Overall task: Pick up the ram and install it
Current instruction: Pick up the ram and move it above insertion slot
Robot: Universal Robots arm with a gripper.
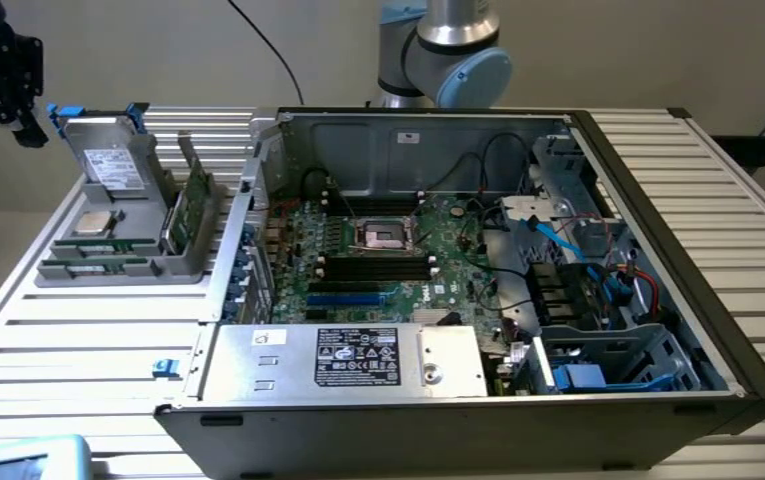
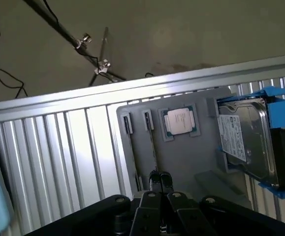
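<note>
The open computer case [image 1: 489, 430] rests on the slatted bench [image 1: 75, 340]. Its power supply [image 1: 342, 358] lies nearest, with the motherboard [image 1: 382, 250] behind it. Just beside the case, on the exterior view's left, stands a grey holder [image 1: 95, 268]. The ram [image 1: 197, 208] stands on edge in slots at the holder's near end, in front of the processor chip [image 1: 93, 222] and the blue-tabbed drive [image 1: 115, 165]. The gripper [image 2: 159, 178] hangs above the holder, well apart from the ram, its fingers together and gripping nothing.
</note>
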